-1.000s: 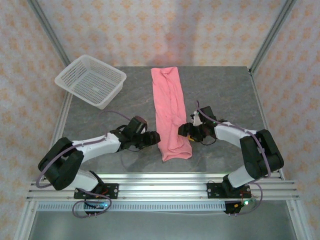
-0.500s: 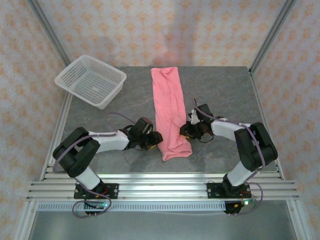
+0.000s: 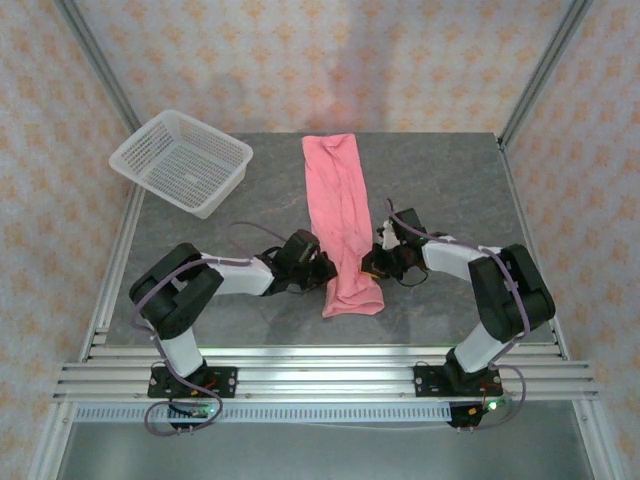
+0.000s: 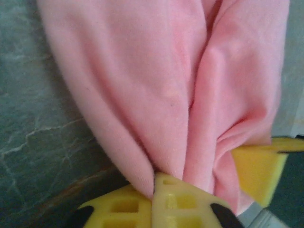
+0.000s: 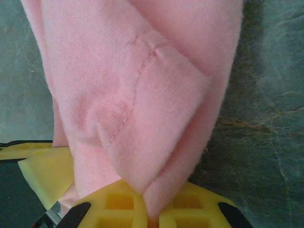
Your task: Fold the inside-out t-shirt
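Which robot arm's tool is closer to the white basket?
Left. The left tool pinches the pink t-shirt on the edge facing the white basket. The right tool pinches the shirt's opposite edge, farther from the basket.

The left arm (image 3: 230,274) and right arm (image 3: 455,262) pair white link shells with bulky black joints, and thin purplish cables loop along each. The left end effector (image 4: 153,187) and right end effector (image 5: 145,205) have yellow fingers (image 4: 173,202) (moulded with square recesses).
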You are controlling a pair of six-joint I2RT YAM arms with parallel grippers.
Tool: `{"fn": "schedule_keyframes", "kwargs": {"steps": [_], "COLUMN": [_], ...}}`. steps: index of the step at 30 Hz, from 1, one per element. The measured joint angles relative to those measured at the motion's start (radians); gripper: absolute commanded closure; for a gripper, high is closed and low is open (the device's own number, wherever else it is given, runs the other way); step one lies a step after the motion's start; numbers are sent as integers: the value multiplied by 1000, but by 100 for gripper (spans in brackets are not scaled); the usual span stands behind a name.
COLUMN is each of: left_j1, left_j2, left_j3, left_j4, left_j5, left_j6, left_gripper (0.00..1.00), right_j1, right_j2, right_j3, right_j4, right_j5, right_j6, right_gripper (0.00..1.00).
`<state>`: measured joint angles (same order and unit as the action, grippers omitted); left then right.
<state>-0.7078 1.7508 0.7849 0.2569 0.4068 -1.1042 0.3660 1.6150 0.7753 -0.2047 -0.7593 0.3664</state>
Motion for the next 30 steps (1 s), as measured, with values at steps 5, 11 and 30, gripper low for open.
{"fn": "schedule_keyframes", "kwargs": {"steps": [5,11,30], "left_j1": [-3,-76,30], "left_j2": [-24,-233,-299], "left_j3": [-13,-95,288], "left_j4": [-23,-132,-414], "left_j5": [-8,-48,-199], "left_j6": [11,33,121], "left_gripper": [100,100,100], "right_j1": [0,26,20], "right_j2": [-18,-275,-218], "right_j3": [-13,-148,385], "right_j4": [-31,-140,-475], "right_j5": [9,40,274], "right_j6": [-1,27,101], "right_gripper": [100,100,100]}}
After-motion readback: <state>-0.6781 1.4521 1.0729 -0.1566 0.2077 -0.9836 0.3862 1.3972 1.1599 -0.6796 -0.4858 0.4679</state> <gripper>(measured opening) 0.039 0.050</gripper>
